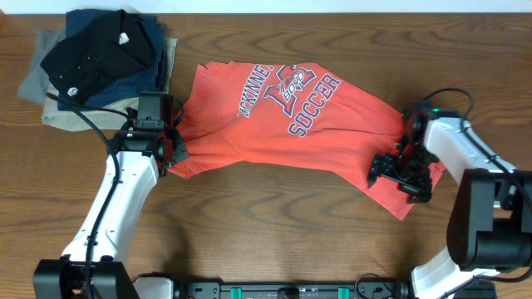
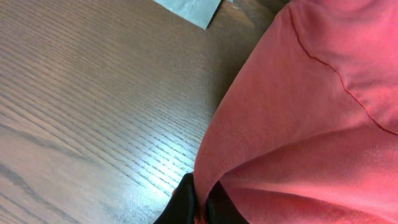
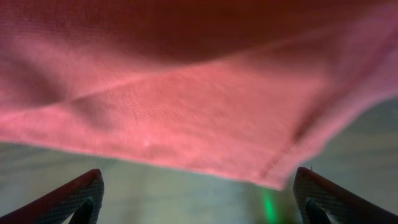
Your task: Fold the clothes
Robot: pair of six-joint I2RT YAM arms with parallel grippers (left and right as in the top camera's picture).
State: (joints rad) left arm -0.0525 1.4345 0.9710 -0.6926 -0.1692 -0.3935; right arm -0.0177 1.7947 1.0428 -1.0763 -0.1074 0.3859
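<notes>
Left tool [image 1: 174, 153] tight on T-shirt [image 1: 283, 124] edge

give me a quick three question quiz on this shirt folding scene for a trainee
1. True or false: the left pincer is shut on the coral T-shirt.
2. The right pincer is: A) open, B) shut on the shirt, C) out of view.
3. Fill in: the folded garment pile sits on the robot's ____ side.
Key: 1 true; 2 A; 3 left.
</notes>
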